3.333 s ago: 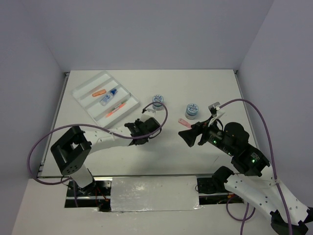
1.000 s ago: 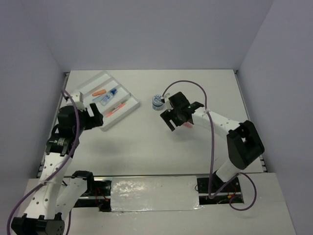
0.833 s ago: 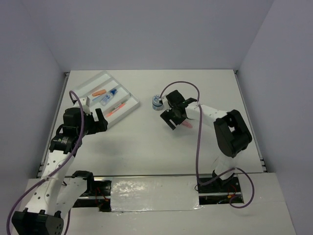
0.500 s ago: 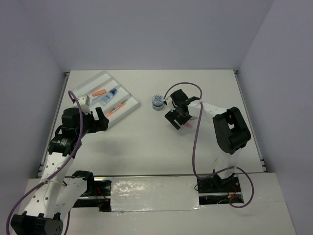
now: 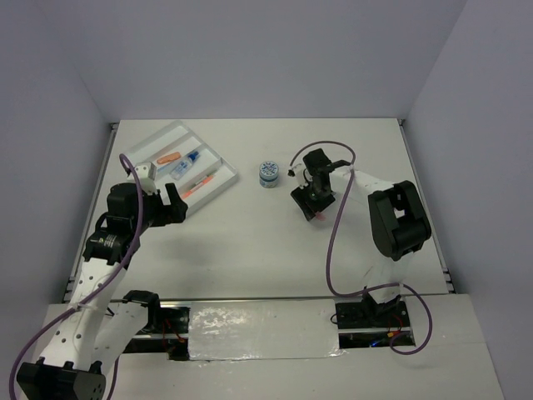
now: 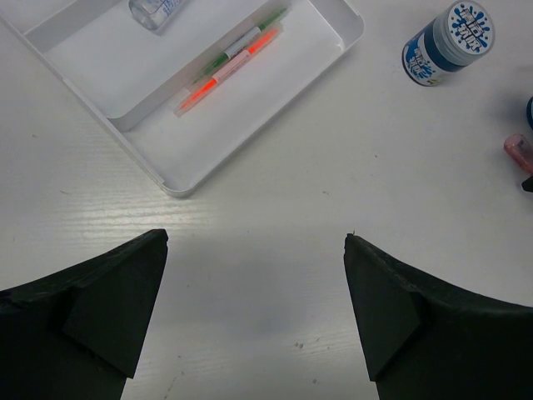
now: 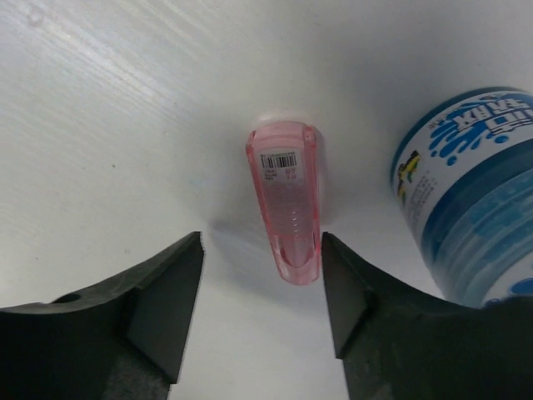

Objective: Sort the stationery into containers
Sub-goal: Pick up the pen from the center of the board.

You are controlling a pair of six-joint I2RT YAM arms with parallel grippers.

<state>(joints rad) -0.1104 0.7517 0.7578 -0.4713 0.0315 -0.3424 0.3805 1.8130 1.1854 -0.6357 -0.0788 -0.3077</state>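
My right hand (image 7: 261,243) stands half-open astride the pink cap piece (image 7: 287,208), which lies flat between my fingers, ungripped. Its white barcode sticker (image 7: 279,160) faces up, digits too small to read. Just right of that hand stands a blue-white pot (image 7: 466,208), its lettering unreadable. My left hand (image 6: 256,240) gapes wide. Ahead of it, the white tray (image 6: 350,21) holds an orange pen (image 6: 218,77) and a green pen (image 6: 250,37) in its nearest compartment, and a clear bottle (image 6: 156,8) in the next.

Glossy translucent pink plastic cap (image 7: 287,208); faintly grained matt white table (image 7: 125,108)
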